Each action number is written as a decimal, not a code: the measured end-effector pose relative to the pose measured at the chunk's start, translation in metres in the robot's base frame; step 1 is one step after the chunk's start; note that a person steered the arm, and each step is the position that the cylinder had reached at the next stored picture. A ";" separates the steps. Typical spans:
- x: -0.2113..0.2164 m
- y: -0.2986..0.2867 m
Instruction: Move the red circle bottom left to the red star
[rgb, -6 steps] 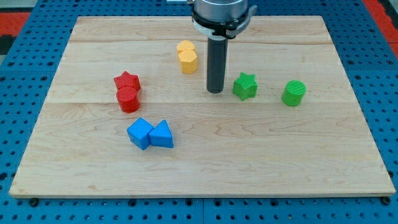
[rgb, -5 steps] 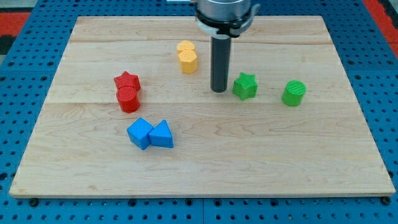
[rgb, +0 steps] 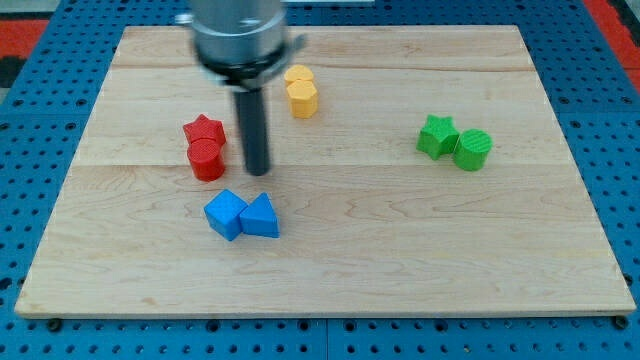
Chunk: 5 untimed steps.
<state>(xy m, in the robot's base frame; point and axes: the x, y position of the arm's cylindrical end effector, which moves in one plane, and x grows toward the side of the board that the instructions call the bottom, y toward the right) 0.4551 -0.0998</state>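
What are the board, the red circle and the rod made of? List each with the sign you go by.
Board: looks like pale wood, matte, with grain lines and plank seams.
Red circle: probably plastic, possibly 3D-printed; fine ridges, dull saturated colour.
Rod ending in my tip: dark and smooth with a faint sheen; metal or plastic, cannot tell. The tip stands just at the view's right of the red circle.

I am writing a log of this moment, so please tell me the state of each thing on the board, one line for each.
my tip: on the board, just right of the red circle, small gap.
red circle: upright, touching the red star.
red star: just above the circle.
yellow blocks: two, touching.
green star: touching the green cylinder.
blue cube: touching the blue triangle.
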 end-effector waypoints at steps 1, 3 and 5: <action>0.013 -0.012; 0.006 -0.095; 0.002 -0.140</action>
